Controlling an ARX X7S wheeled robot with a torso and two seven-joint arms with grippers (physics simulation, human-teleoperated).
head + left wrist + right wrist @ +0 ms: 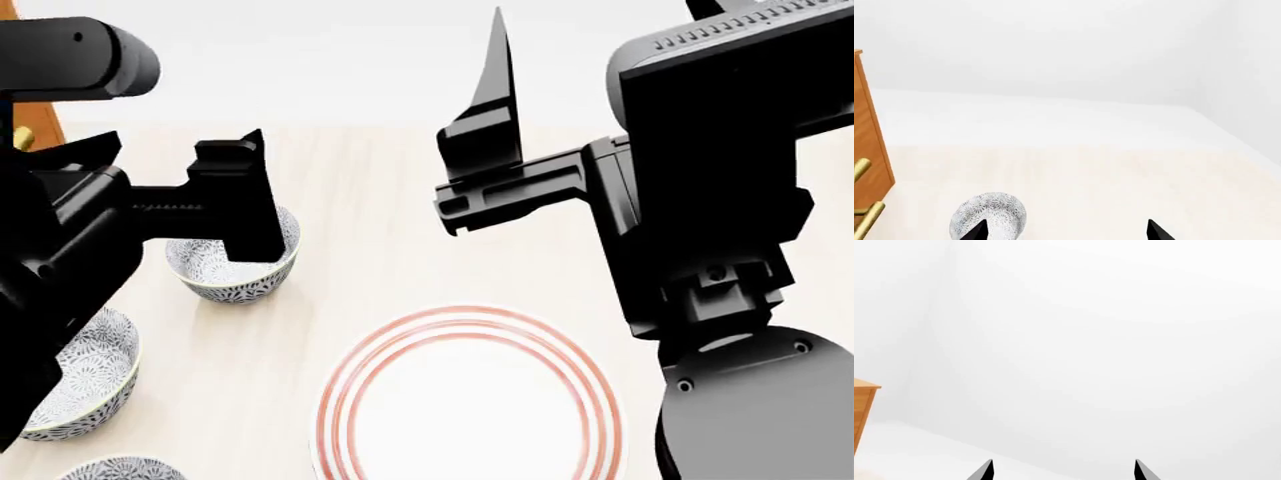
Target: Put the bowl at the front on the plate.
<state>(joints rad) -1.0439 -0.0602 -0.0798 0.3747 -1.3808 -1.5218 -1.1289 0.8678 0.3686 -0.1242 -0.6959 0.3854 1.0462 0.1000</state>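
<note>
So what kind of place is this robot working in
Probably a simulated dining or kitchen tabletop: a pale table set with patterned bowls and a red-ringed plate, plain white walls, and a wooden cabinet with brass handles at the side.

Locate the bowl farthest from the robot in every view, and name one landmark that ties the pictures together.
Head view: the farthest bowl sits left of centre, the topmost of three bowls in the picture.
Left wrist view: the same bowl lies at the bottom edge, left of centre.
Right wrist view: not in it.
Shared landmark: the wooden cabinet, at each picture's left edge.
</note>
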